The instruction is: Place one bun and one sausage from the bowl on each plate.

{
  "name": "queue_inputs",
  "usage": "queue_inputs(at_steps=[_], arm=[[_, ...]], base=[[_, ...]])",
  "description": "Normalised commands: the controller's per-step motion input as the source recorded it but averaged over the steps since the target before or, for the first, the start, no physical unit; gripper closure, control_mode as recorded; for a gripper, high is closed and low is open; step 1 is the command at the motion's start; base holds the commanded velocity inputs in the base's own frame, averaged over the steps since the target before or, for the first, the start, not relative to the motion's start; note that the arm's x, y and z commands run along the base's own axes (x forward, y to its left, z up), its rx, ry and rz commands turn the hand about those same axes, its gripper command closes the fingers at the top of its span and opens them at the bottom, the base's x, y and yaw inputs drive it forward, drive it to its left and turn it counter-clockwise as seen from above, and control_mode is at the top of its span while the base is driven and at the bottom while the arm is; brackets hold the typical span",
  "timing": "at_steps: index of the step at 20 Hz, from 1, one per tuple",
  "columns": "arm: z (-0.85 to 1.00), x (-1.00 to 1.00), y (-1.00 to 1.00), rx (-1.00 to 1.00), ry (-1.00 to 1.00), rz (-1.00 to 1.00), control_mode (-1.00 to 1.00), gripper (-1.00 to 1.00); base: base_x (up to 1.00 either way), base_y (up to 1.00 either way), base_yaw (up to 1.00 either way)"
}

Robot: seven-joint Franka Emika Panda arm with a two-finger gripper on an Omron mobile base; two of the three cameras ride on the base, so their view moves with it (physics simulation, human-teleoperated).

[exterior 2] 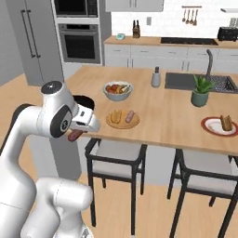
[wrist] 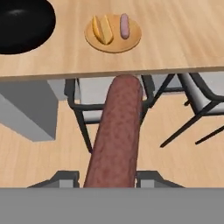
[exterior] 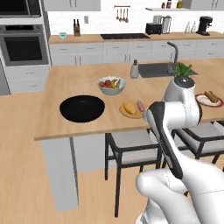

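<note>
a long wooden counter (exterior: 78, 81) stands in a kitchen with a wood floor, white cabinets, a wall oven (exterior: 24, 46) and a cooktop (exterior: 124, 36) along the back wall, and a sink (exterior 2: 186, 81) with a dark tap let into the counter's far side. two dark-framed stools (exterior 2: 116, 162) with grey seats stand tucked under the near edge. on the counter sits one wide black bowl (exterior: 82, 108), its inside looking bare; in the right base view most of it is hidden behind the arm. just beyond it is one white bowl of fruit (exterior: 111, 84), and near the front edge one tan plate (exterior: 130, 109) carrying one bun (wrist: 102, 29) and one sausage on the plate (wrist: 125, 25), lying side by side. well apart, toward the sink end, is one red-rimmed plate (exterior 2: 218, 126) with a bun on it; whether anything else lies there is hard to make out, and in the left base view the arm cuts part of it off. one potted plant (exterior 2: 201, 90) and one small grey bottle (exterior 2: 156, 77) stand by the sink. the gripper (wrist: 103, 178) hangs off the counter's near edge, over the floor, its fingers clamped on a second sausage (wrist: 116, 135), which sticks out ahead of the hand; in the right base view just its reddish end peeks from under the hand. the fingertips are mostly cut off at the frame's bottom.
</note>
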Motion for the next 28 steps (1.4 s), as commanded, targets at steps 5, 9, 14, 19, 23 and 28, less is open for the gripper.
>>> queue_inputs(at_steps=[5, 9, 14, 19, 23, 28], arm=[[0.0, 0.0, 0.0, 0.0, 0.0, 0.0, 1.0, 1.0], [0.0, 0.0, 0.0, 0.0, 0.0, 0.0, 1.0, 1.0], [0.0, 0.0, 0.0, 0.0, 0.0, 0.0, 1.0, 1.0], [0.0, 0.0, 0.0, 0.0, 0.0, 0.0, 1.0, 1.0], [0.0, 0.0, 0.0, 0.0, 0.0, 0.0, 1.0, 1.0], [0.0, 0.0, 0.0, 0.0, 0.0, 0.0, 1.0, 1.0]], base=[[0.41, -1.0, 0.08], [0.47, -1.0, 0.09], [0.13, -0.96, 0.04], [0.01, -0.54, -0.1], [0.21, -0.47, -0.17], [0.27, -0.5, 0.0]])
